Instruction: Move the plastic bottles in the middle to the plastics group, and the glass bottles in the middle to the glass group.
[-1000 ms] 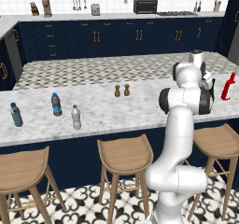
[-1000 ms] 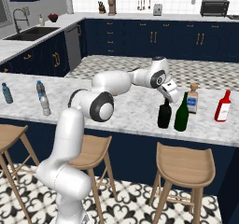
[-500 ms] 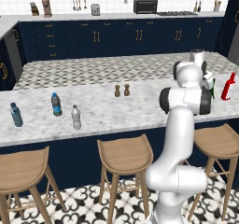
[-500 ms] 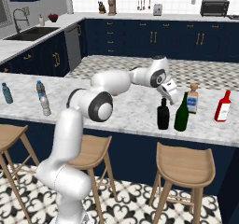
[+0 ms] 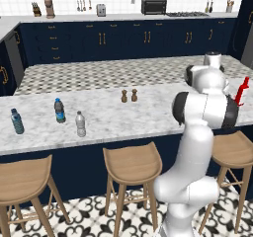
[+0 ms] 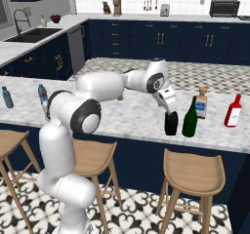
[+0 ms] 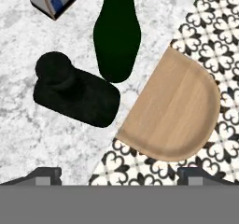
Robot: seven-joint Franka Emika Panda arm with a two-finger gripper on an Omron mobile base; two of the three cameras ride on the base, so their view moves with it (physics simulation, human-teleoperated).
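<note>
We saw the hand [image 6: 168, 107] spread wide, holding nothing, just above the black bottle [image 6: 171, 123]. That bottle stood on the table [image 6: 127, 116] near its front edge, beside the green bottle [image 6: 190, 117], with the clear bottle [image 6: 201, 103] and red bottle [image 6: 233, 111] nearby. The water bottle [image 5: 80, 124] stood far left.

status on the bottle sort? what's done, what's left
Done: the dark green wine bottle and the squat black bottle stand upright beside the clear labelled bottle and red bottle. In hand: nothing; the gripper is open just above the black bottle. Left: the unlabelled water bottle sits beside the blue-labelled pair, not yet moved.
</note>
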